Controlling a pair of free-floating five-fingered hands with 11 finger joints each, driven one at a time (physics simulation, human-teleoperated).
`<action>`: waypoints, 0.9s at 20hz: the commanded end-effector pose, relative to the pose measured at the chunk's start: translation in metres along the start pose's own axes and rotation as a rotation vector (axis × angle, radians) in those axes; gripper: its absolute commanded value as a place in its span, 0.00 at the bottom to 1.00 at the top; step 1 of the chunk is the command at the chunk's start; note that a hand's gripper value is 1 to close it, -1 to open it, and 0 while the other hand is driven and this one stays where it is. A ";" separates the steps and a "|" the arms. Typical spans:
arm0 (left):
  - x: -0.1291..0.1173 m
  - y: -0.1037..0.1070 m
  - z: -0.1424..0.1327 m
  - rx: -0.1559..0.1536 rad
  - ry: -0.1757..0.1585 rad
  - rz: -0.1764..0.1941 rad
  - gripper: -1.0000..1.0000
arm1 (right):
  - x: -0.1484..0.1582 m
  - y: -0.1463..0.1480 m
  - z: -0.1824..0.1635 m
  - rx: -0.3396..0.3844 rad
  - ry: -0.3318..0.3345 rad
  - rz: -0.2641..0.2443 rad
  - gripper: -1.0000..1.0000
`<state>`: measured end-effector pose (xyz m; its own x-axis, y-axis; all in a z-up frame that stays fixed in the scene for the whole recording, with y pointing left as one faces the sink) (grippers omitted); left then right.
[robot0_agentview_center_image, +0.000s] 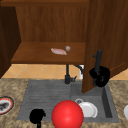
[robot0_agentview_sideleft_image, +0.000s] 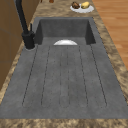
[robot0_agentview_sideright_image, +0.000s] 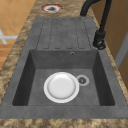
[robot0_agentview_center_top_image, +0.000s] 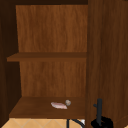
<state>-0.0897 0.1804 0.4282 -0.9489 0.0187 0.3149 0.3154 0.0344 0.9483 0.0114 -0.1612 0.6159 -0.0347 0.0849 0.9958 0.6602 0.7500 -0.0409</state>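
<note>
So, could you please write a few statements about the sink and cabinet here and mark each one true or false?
1. The right hand is curled round the door handle. True.
2. The cabinet door is closed. False: it stands open.
3. A white plate lies in the basin. True.
4. The plate covers the drain. False: the drain lies beside it.
5. The left hand holds the red ball. False: it is left of the ball, apart from it.
</note>
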 end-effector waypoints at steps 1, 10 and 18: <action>0.000 0.000 0.000 0.000 0.000 0.000 0.50 | -0.015 -0.031 -0.008 0.002 0.019 0.003 1.00; 0.000 0.000 0.000 0.000 0.000 0.000 0.50 | -0.013 -0.087 -0.016 0.102 -0.006 -0.014 1.00; 0.000 0.000 0.000 0.000 0.000 0.000 0.50 | -0.014 -0.137 -0.025 0.192 -0.011 -0.022 1.00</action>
<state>-0.0897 0.1804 0.4282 -0.9489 0.0187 0.3149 0.3154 0.0344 0.9483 -0.0528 -0.2560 0.6152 -0.0573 0.0782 0.9953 0.4963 0.8672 -0.0396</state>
